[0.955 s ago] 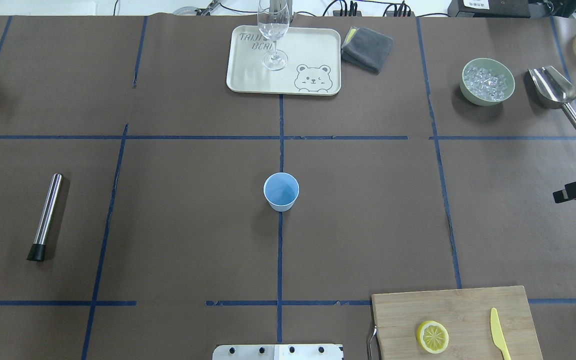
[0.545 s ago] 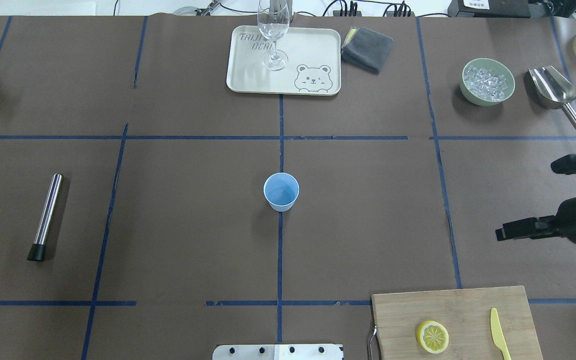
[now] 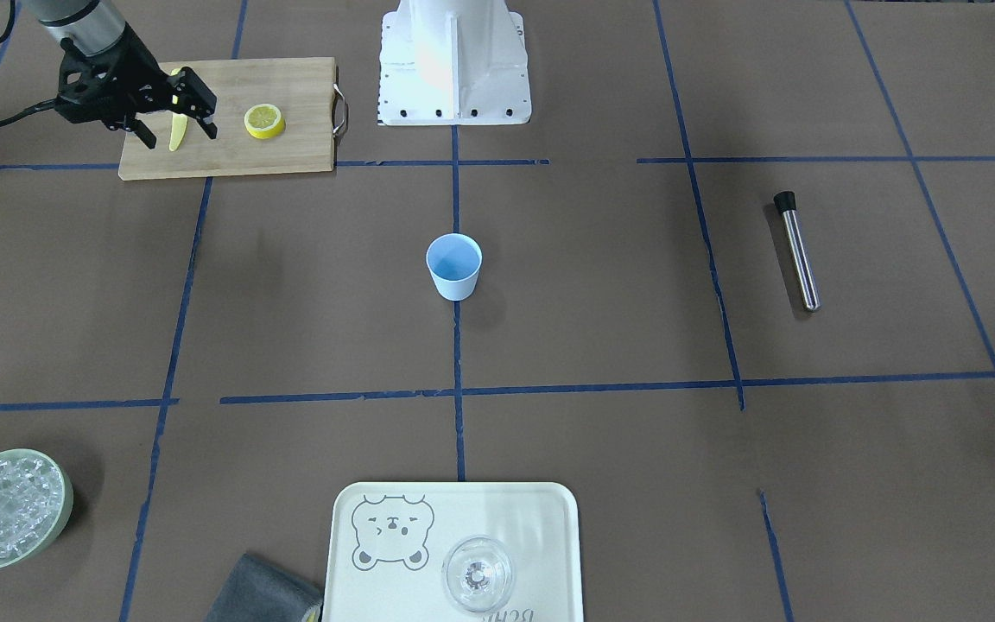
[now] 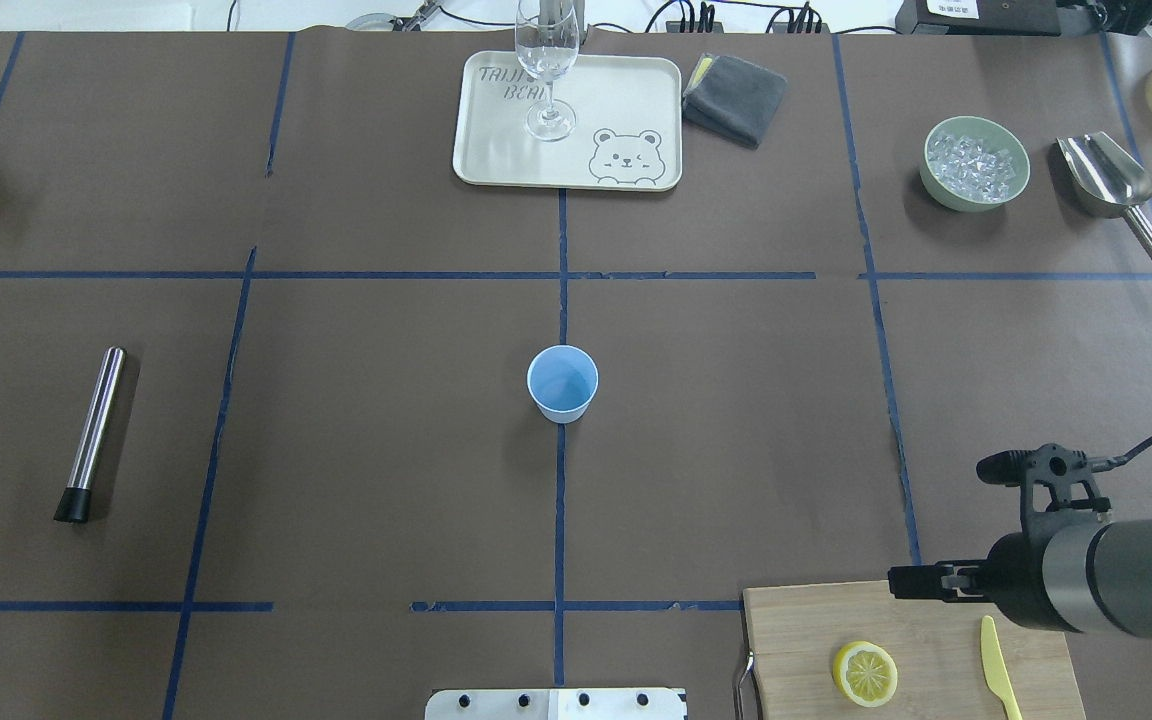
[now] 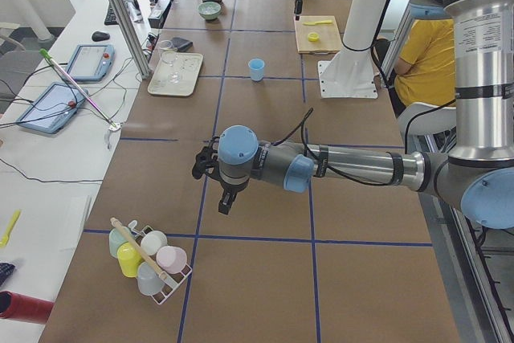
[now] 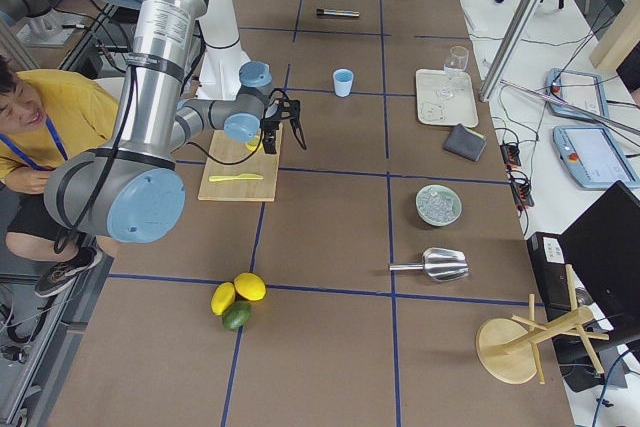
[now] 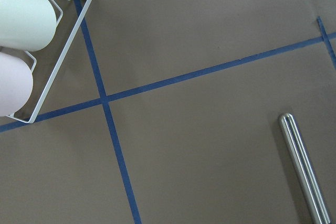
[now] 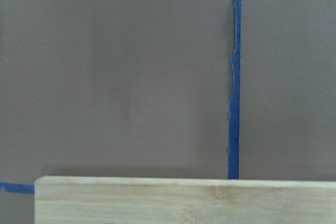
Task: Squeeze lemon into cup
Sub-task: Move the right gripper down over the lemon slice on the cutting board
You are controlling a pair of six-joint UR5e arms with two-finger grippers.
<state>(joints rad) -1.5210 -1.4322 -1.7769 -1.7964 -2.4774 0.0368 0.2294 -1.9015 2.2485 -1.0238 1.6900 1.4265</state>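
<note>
Surface (image 4: 386, 450): matt brown paper, blue tape lines (image 4: 386, 275). Cutting board (image 4: 796, 620): pale wood, visible grain, matt. Cup (image 4: 562, 383): smooth light-blue plastic. Muddler (image 4: 96, 430): polished metal tube, matt black tip (image 4: 74, 505). Scoop (image 4: 1106, 180): shiny metal. Tray (image 4: 626, 100): matt cream. Wine glass (image 4: 548, 60): clear, glossy. Cloth (image 4: 734, 98): grey fabric.

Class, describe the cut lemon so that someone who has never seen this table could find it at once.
Find the wooden board just right of the robot's base. Two yellow things lie on it: the lemon is the round one, cut face up, while the knife beside it is long and thin.
</note>
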